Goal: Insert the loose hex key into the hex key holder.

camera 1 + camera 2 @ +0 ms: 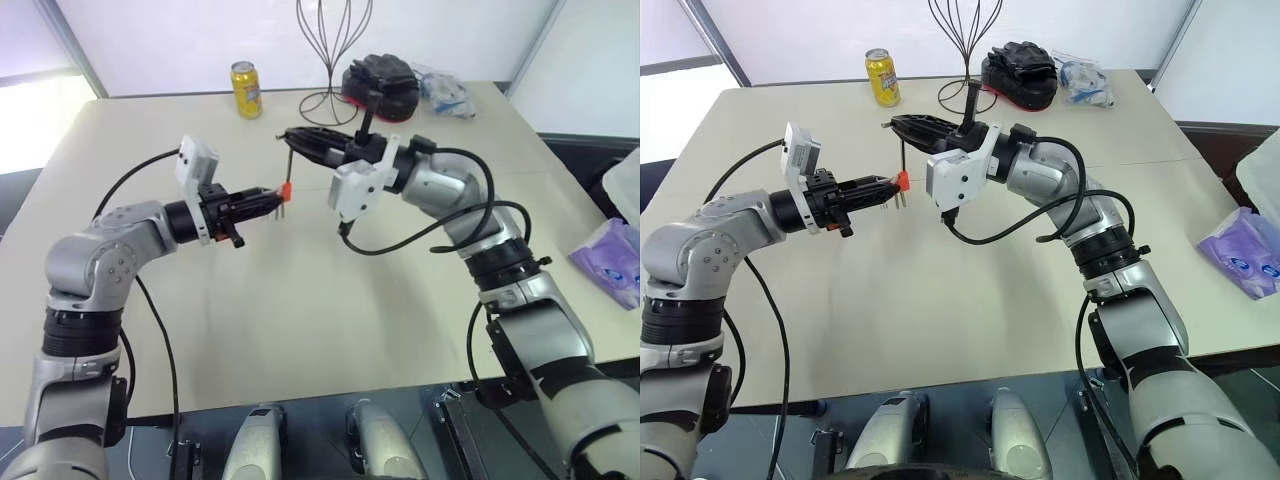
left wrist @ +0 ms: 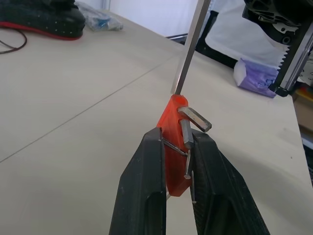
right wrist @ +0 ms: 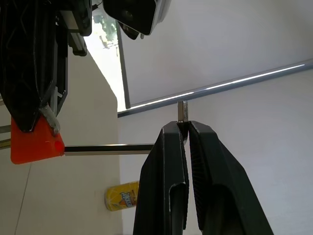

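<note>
Claws (image 1: 270, 200) (image 1: 292, 137) hold 1 holder (image 1: 285, 190), 1 key (image 1: 289, 160).

Both silver-grey arms were raised over the tabletop and reached toward each other. The left gripper (image 1: 268, 199) pointed level toward the robot's right, its two black fingers (image 2: 142, 191) clamped together. The right gripper (image 1: 292, 137) pointed toward the robot's left, slightly higher, with its black fingers (image 3: 166, 171) also pressed together.
</note>
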